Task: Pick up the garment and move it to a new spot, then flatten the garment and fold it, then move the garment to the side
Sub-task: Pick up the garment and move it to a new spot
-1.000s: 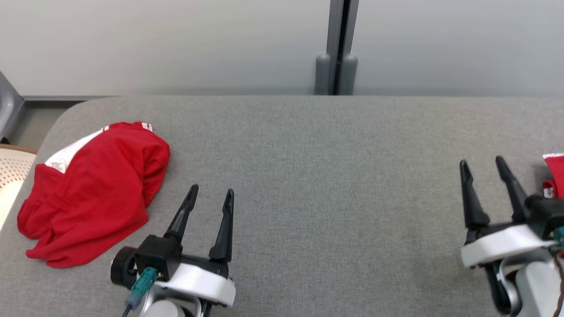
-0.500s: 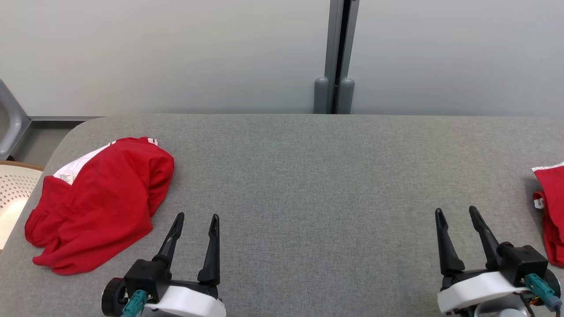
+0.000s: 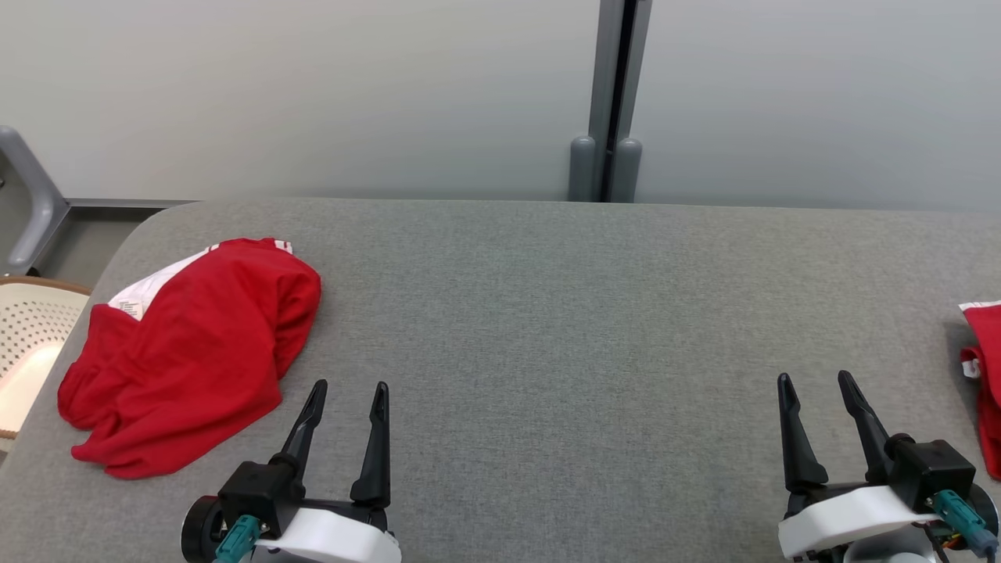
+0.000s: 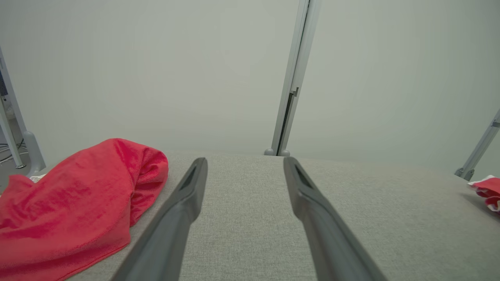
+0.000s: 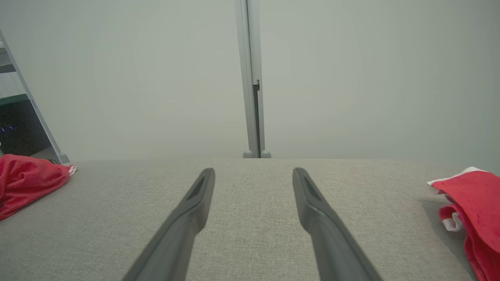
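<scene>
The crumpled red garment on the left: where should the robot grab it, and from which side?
Probably where the garment bulges in a rolled fold on its right, nearest the open left gripper. Come from that side; the rest lies flatter.

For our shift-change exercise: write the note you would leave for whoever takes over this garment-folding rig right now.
Left gripper: open, empty, beside the crumpled red garment on the grey table, not touching it.
Right gripper: open, empty, near a second red garment at the table's right edge, partly out of frame.
Done: nothing evident; the crumpled garment is neither flattened nor folded.
Left to do: pick up, move, flatten, fold, set aside.
</scene>
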